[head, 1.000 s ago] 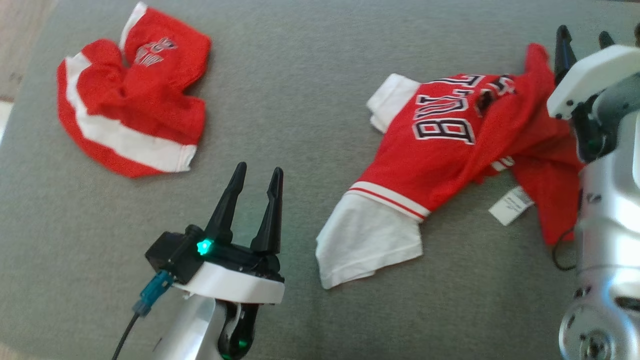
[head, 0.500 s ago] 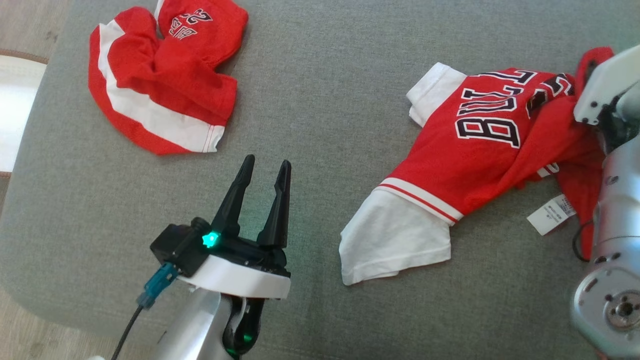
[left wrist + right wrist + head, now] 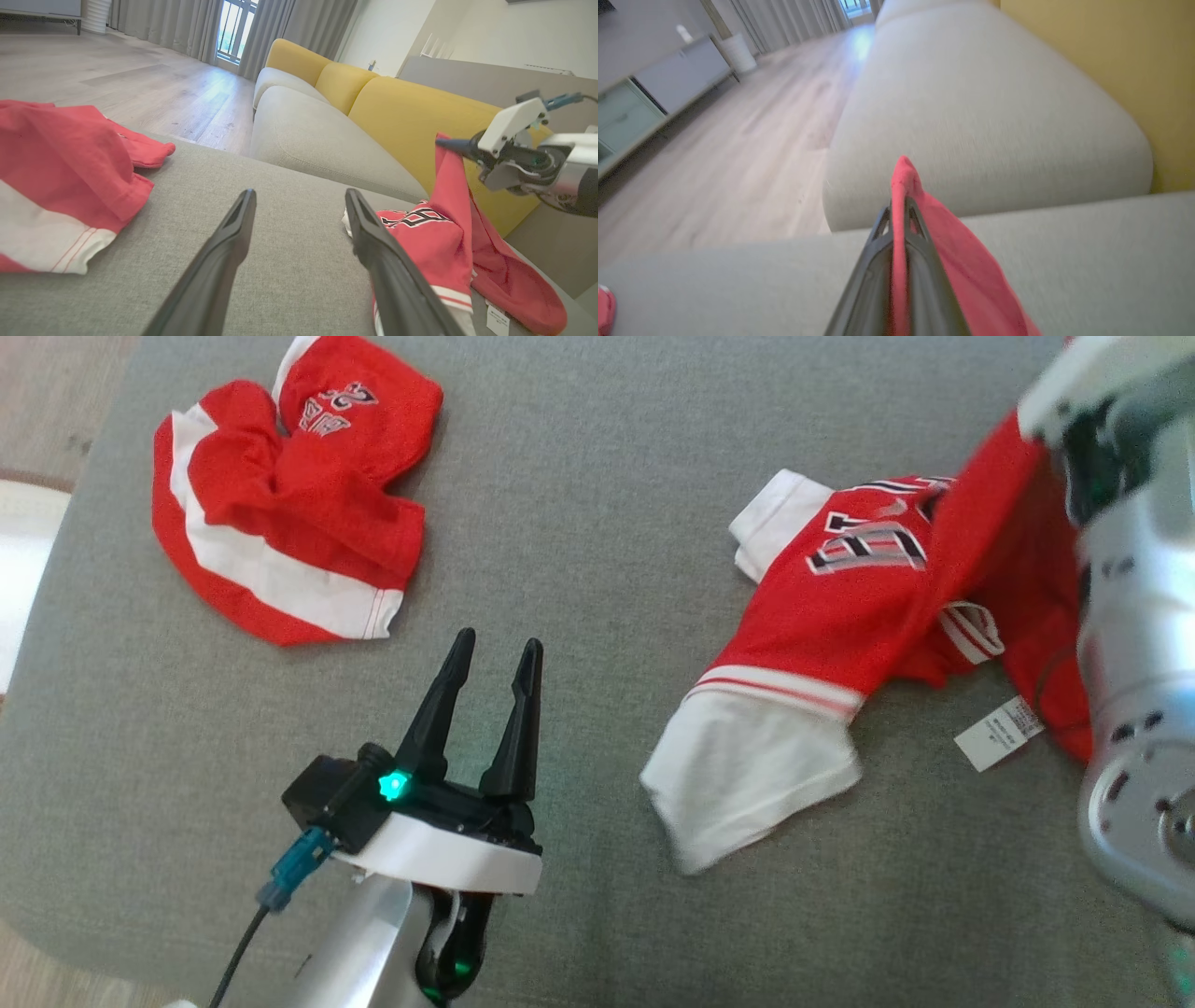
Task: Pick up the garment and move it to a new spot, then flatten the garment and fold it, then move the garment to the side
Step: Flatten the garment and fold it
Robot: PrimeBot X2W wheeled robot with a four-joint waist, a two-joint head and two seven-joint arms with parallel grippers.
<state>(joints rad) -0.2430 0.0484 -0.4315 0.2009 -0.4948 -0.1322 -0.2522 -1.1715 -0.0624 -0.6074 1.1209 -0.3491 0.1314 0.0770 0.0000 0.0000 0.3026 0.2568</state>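
Note:
The garment (image 3: 840, 607), a red jersey with white sleeves and dark lettering, lies crumpled on the right of the grey cushion (image 3: 579, 523). My right gripper (image 3: 901, 210) is shut on a red edge of it and holds that edge up off the cushion. From the left wrist view the right gripper (image 3: 444, 143) pinches the raised red fold of the garment (image 3: 448, 196). Its arm (image 3: 1134, 616) covers the jersey's right side. My left gripper (image 3: 490, 649) stands open and holds nothing, left of the white sleeve (image 3: 747, 775); its fingers (image 3: 233, 242) point over bare cushion.
Red and white shorts (image 3: 289, 537) lie bunched at the cushion's far left corner. A white label (image 3: 999, 733) sticks out from the jersey. The cushion's edge runs along the left and lower left, with wood floor (image 3: 140, 84) beyond. A yellow sofa (image 3: 397, 107) stands behind.
The right gripper has shut on the jersey's red edge and lifted it, pulling the right part up and bunching the lettering. The head camera has shifted. The left gripper stays put.

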